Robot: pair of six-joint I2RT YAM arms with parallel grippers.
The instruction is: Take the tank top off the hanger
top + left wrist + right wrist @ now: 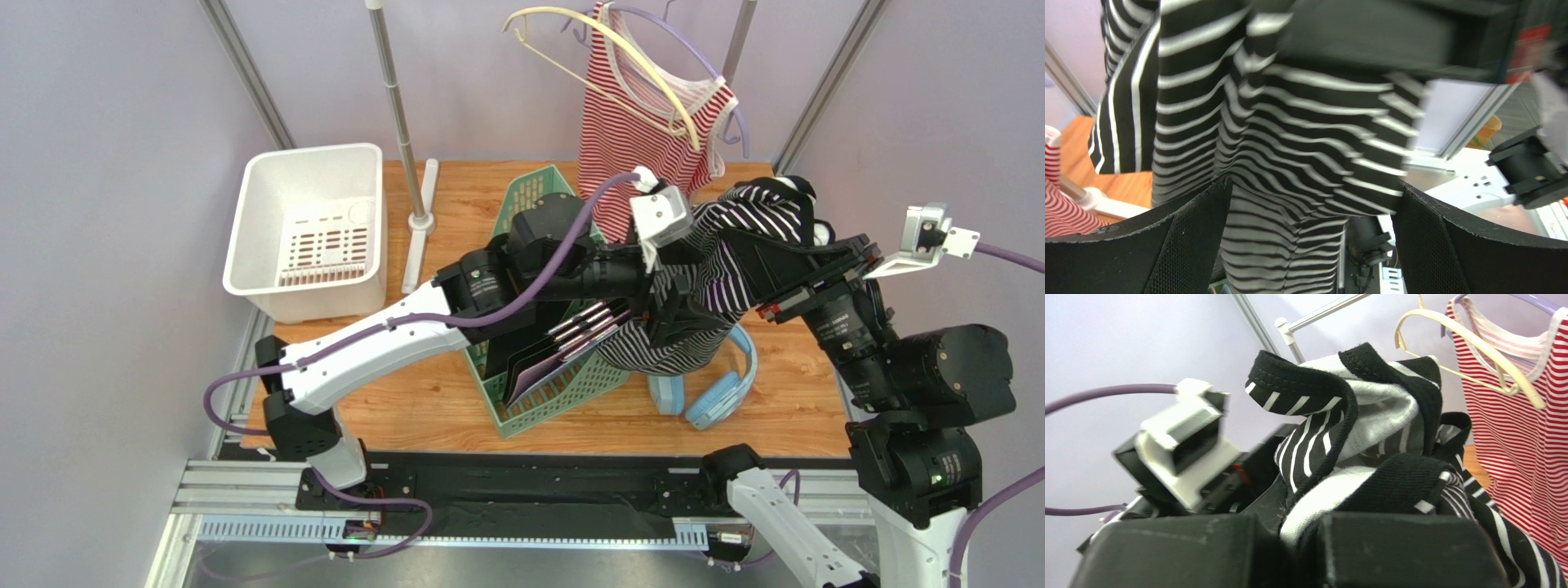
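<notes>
A black-and-white striped tank top hangs bunched between my two grippers, above the green basket. My right gripper is shut on its strap and top edge; the right wrist view shows the fabric pinched between the pads of this gripper. My left gripper is open, and the top's body hangs between its wide-apart fingers. A yellow hanger hangs bare on the rail, also in the right wrist view.
A red-and-white striped tank top hangs on a purple hanger behind. A green basket holds dark flat items. Blue headphones lie to its right. A white tub and the rack pole stand at left.
</notes>
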